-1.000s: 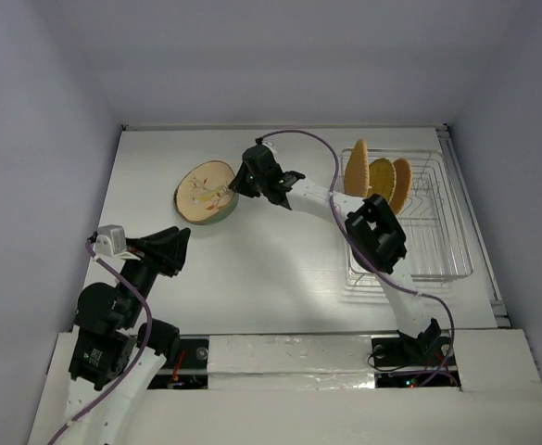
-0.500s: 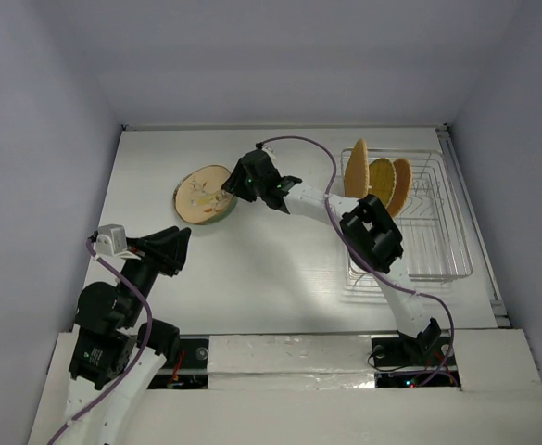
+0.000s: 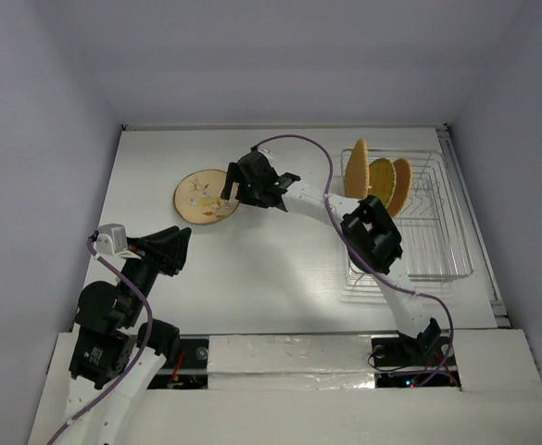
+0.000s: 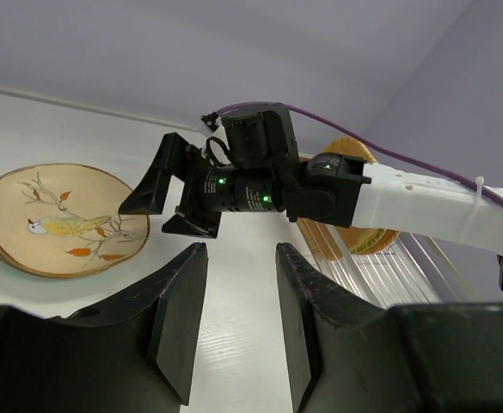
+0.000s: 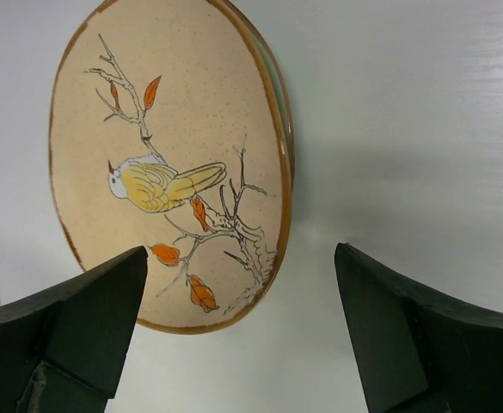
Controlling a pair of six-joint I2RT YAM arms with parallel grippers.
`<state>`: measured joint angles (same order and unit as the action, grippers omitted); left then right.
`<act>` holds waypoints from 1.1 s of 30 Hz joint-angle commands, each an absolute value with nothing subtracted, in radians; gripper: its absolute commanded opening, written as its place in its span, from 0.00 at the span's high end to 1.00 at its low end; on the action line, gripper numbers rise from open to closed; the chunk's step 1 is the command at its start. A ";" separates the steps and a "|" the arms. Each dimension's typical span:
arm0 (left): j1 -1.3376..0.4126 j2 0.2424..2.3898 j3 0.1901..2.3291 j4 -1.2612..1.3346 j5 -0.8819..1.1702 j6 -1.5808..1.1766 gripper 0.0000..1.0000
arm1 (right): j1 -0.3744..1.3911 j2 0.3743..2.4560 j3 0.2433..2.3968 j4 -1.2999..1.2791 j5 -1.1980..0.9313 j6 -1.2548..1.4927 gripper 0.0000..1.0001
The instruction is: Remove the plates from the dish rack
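Observation:
The cream plate [image 3: 203, 197] with a bird and branch motif lies flat on the table left of centre; it also shows in the right wrist view [image 5: 169, 163] and the left wrist view [image 4: 58, 219]. A pale green rim [image 5: 287, 129] shows under its edge. My right gripper [image 3: 231, 191] [image 5: 242, 258] stands wide open at the plate's right edge, holding nothing. Three woven plates, one tan [image 3: 357, 169] and two yellow-orange [image 3: 382, 179], stand on edge in the silver wire dish rack [image 3: 437, 236]. My left gripper [image 3: 180, 244] [image 4: 241, 251] hovers near the front left, narrowly open and empty.
The rack sits against the table's right edge, its front half holding no plates. White walls close the table at the back and sides. The right arm [image 3: 372, 236] stretches from its base across the rack's left side toward the cream plate.
My right gripper opened and let go of the cream plate, which went from tilted to flat. The gripper shifted slightly left. The left arm stayed still.

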<state>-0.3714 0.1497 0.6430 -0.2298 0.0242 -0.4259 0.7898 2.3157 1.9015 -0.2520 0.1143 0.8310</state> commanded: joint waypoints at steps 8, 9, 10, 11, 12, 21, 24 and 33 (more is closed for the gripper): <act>-0.376 0.150 0.652 -0.195 0.032 -0.429 0.65 | 0.819 1.916 1.708 -0.281 0.307 0.586 0.36; -0.376 0.150 0.653 -0.195 0.035 -0.430 0.65 | 0.819 1.863 1.680 -0.290 0.333 0.537 0.59; -0.376 0.149 0.652 -0.193 0.037 -0.430 0.65 | 0.819 1.809 1.631 -0.304 0.406 0.514 0.94; -0.376 0.146 0.650 -0.195 0.037 -0.430 0.65 | 0.819 1.710 1.612 -0.319 0.443 0.468 1.00; -0.376 0.144 0.650 -0.193 0.037 -0.430 0.65 | 0.819 1.663 1.596 -0.340 0.480 0.447 1.00; -0.376 0.143 0.650 -0.190 0.043 -0.428 0.65 | 0.678 1.298 1.416 -0.574 0.723 0.359 0.56; -0.376 0.152 0.649 -0.190 0.045 -0.428 0.65 | 0.569 1.270 1.379 -0.586 0.654 0.325 0.27; -0.376 0.160 0.652 -0.196 0.021 -0.430 0.65 | 0.469 1.443 1.403 -0.526 0.543 0.262 0.36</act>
